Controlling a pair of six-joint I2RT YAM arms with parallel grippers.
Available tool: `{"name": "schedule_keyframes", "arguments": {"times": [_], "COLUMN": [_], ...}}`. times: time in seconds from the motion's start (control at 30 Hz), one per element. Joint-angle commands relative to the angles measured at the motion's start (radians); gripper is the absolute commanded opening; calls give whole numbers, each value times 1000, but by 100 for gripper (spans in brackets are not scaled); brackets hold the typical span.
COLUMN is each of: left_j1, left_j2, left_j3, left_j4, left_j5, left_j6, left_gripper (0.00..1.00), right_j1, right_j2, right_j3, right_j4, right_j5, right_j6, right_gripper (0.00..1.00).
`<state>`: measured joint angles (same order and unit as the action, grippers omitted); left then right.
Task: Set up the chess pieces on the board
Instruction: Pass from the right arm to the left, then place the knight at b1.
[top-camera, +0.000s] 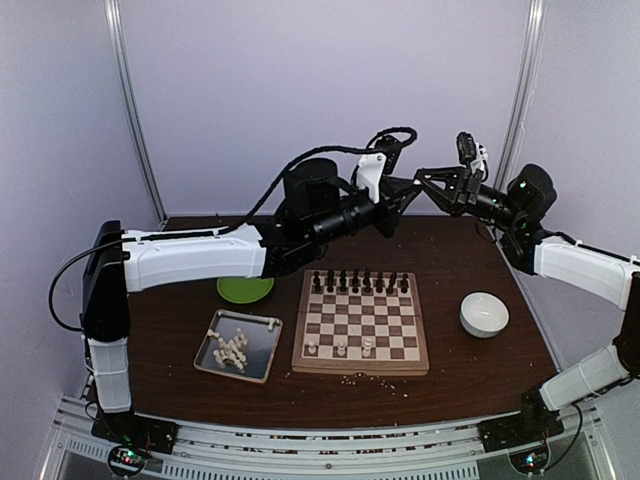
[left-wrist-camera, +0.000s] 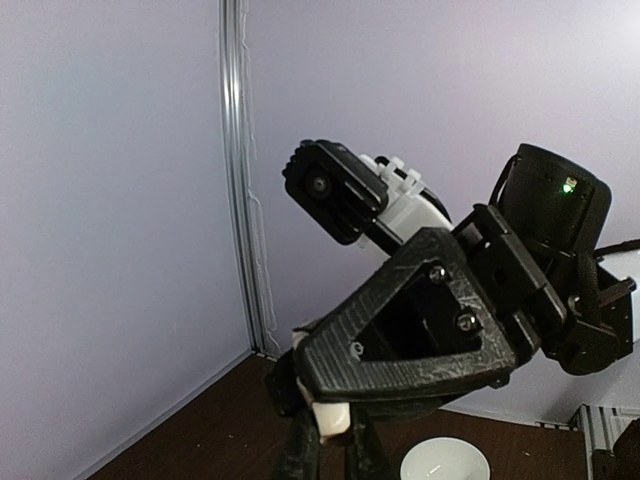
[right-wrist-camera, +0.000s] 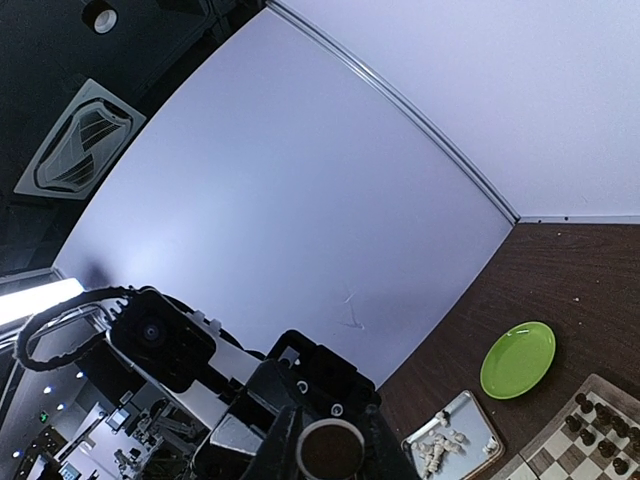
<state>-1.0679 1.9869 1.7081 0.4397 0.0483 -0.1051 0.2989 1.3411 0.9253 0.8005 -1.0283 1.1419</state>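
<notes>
Two grippers meet at one load, high above the table's 12 o'clock edge. The left gripper (left-wrist-camera: 330, 450) is closed on a cream-white piece (left-wrist-camera: 331, 416). The right gripper (right-wrist-camera: 330, 462) is opening around the same piece, whose round dark base faces its camera.

Largest hazard: the arms separate before the right jaws are clear, snapping the piece free. From that height it would probably bounce off the table. Lesser hazard: a shallow left grip lets the piece tilt once the right jaws release.

Pale lilac walls (top-camera: 300, 90) enclose the cell. The dark brown table (top-camera: 470, 380) carries the board (top-camera: 360, 368) at centre, with dark chess pieces (top-camera: 360, 281) lining its 12 o'clock rank and three white chess pieces (top-camera: 341, 348) on its 6 o'clock rank. From the board:
- Tray (top-camera: 258, 352) holding pale pieces: 8 o'clock.
- Green plate (top-camera: 245, 290): 10 o'clock.
- White bowl (top-camera: 484, 314): 3 o'clock.
- Crumbs (top-camera: 352, 378): 6 o'clock.
</notes>
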Motion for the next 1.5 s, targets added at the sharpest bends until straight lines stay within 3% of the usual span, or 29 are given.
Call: {"name": "schedule_keyframes", "arguments": {"times": [0.0, 0.17, 0.3, 0.43, 0.6, 0.7, 0.9, 1.13, 1.47], "left_j1": [0, 12, 34, 50, 58, 59, 59, 54, 33], "left_j2": [-30, -81, -175, -253, -273, -267, -271, -136, 72], "left_j3": [9, -40, -109, -135, -66, -29, -47, 20, 206], "left_j4": [21, -12, -149, -433, -907, -1146, -1394, -1586, -1749], "left_j5": [8, 6, 1, 18, 69, 80, 117, 230, 184], "left_j6": [42, 27, -15, -20, 10, 22, -7, 1, 17], "left_gripper": [2, 1, 1, 1, 3, 2, 1, 2, 4], "right_j1": [8, -11, -64, -144, -207, -216, -246, -248, -248], "right_j2": [-34, -44, -68, -101, -120, -130, -119, -98, -102], "right_j3": [-14, -7, -21, -44, -16, -15, -57, -83, -99], "right_j4": [-37, -73, -34, -228, -709, -839, -748, -674, -665], "right_j5": [-7, -40, -114, -155, -99, -54, -70, -113, -128], "right_j6": [-61, -74, -55, -237, -677, -836, -787, -752, -759], "right_gripper": [23, 64, 77, 79, 78, 78, 78, 77, 77]}}
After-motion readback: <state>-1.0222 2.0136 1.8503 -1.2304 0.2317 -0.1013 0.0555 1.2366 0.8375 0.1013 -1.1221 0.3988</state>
